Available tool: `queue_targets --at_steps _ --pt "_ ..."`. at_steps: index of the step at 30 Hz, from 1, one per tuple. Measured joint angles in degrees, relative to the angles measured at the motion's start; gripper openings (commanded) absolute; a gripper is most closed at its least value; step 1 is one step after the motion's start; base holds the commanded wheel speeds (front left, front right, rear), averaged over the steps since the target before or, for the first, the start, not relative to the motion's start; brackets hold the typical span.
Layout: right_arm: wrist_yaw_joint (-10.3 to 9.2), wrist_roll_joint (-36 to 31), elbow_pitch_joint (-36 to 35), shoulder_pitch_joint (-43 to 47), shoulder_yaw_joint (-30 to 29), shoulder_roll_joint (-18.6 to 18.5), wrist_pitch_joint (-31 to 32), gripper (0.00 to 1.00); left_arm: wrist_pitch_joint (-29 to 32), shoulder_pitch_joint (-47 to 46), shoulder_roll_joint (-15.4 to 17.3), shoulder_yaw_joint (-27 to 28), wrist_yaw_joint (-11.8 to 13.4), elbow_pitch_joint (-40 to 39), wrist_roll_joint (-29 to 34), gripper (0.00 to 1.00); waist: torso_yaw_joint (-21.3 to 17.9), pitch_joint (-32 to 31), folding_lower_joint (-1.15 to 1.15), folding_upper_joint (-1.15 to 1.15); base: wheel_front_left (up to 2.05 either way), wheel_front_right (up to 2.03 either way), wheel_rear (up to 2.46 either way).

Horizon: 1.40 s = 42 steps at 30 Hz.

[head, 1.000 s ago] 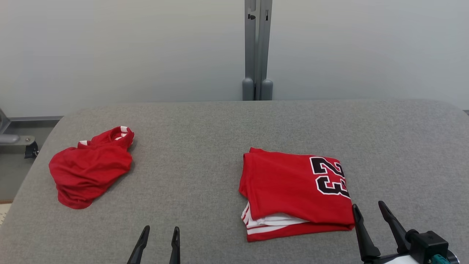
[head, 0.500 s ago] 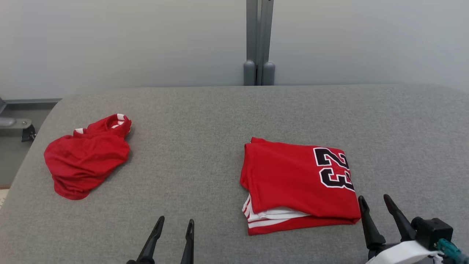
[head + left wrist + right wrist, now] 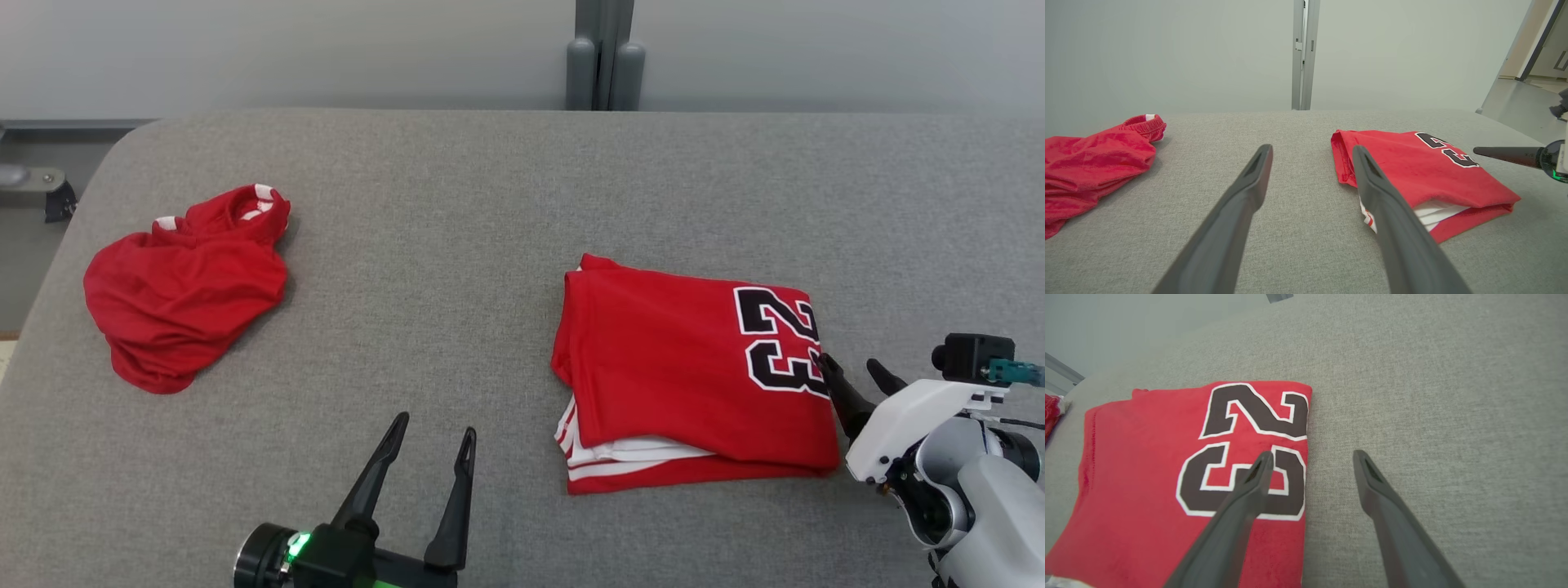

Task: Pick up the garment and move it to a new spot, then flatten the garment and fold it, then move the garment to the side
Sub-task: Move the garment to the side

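Observation:
The garment [image 3: 669,367] is a red jersey lying folded on the right half of the grey table, its black number 23 near its right edge and white striped trim showing at its front. In the right wrist view the garment [image 3: 1147,477] lies left of centre. My right gripper [image 3: 847,363] is open at that right edge. In its own view the right gripper [image 3: 1312,454] has one finger over the number and the other over bare table. My left gripper [image 3: 433,425] is open above bare table left of the garment [image 3: 1412,171], and the left gripper [image 3: 1311,149] holds nothing.
A second, crumpled red garment [image 3: 184,294] with white-and-red trim lies at the table's left; it is also low on the left in the left wrist view [image 3: 1094,159]. The grey padded table [image 3: 490,204] has rounded corners. A grey post [image 3: 604,57] stands behind it against a pale wall.
The head camera has tilted down. Both grippers have reached further onto the table; the right one has come up to the folded garment's right edge. Both garments lie as before.

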Motion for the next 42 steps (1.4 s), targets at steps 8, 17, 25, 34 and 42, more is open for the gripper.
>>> queue_targets --at_steps 8,17,25,34,42 --pt "0.00 4.05 1.11 -2.92 5.91 -2.12 2.26 0.00 0.00 -2.41 0.00 -0.34 -0.18 -0.14 0.04 1.00 1.39 4.95 0.00 0.00 0.00 0.00 0.00" --pt "0.07 0.55 0.81 -11.27 6.76 -8.27 -4.55 0.00 0.00 -6.03 0.01 -0.66 -1.11 -3.19 1.32 1.00 -0.02 11.38 0.00 0.00 0.00 0.00 0.00" --pt "0.05 -6.43 2.85 -21.68 1.24 -15.69 -8.33 0.00 0.01 -11.14 0.03 -2.53 -2.33 -11.16 4.57 1.00 -2.92 19.55 0.01 0.00 0.00 0.00 0.00" --pt "0.07 -10.48 5.65 -29.58 -5.23 -22.91 -10.60 0.00 0.00 -14.25 2.59 -3.50 -3.13 -18.40 7.44 1.00 -6.55 28.67 0.01 0.00 0.00 0.00 0.00" --pt "0.05 -16.19 5.55 -33.70 -13.40 -28.92 -9.21 0.00 0.00 -15.89 3.85 -3.37 -3.18 -21.14 7.90 1.00 -8.90 35.23 0.01 0.00 0.00 0.00 0.00"
